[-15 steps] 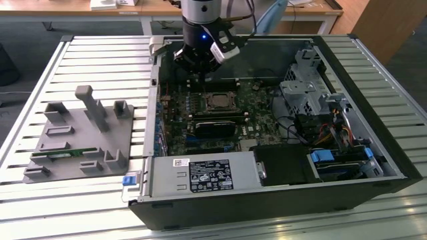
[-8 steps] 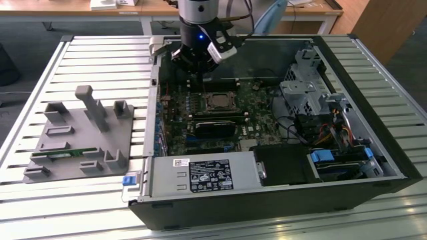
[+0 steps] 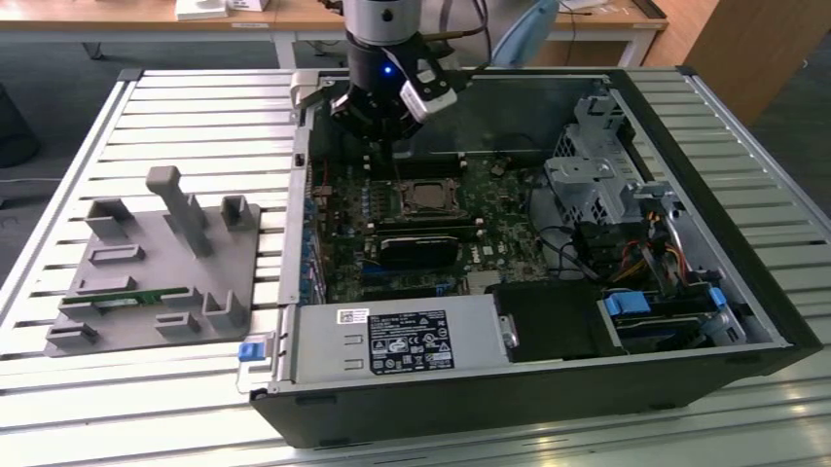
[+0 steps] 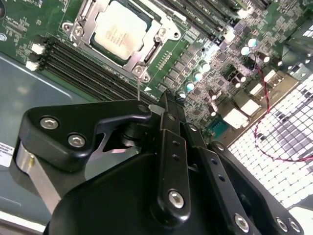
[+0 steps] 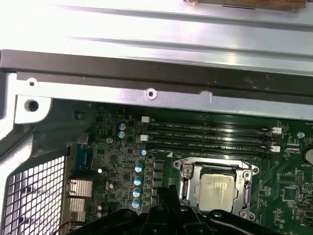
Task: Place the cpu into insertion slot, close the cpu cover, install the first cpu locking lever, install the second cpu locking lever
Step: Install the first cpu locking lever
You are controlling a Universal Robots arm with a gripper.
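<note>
Your claw [image 4: 167, 104] hangs clenched, tips together, just beside the socket. The cpu [image 4: 120, 30] sits in it, with the cpu cover [image 4: 83, 27] lying flat around it.

Open computer case [image 3: 520, 404] on a slatted metal table [image 3: 195, 107]

Inside the case lie a green motherboard [image 3: 507, 243], a black card [image 3: 418, 249], a labelled silver power supply [image 3: 396, 341], a metal drive cage [image 3: 591, 185], orange and red cables [image 3: 643, 258] and a blue clip [image 3: 636, 304]. Beside the case, on the exterior view's left, sits a grey tray [image 3: 130, 277] with upright pegs, holding a green strip [image 3: 130, 300]. Wooden desks [image 3: 311, 15] stand beyond the case. In the first wrist view, long black memory slots [image 5: 210, 137] and blue-topped capacitors [image 5: 138, 181] show on the board.
</note>
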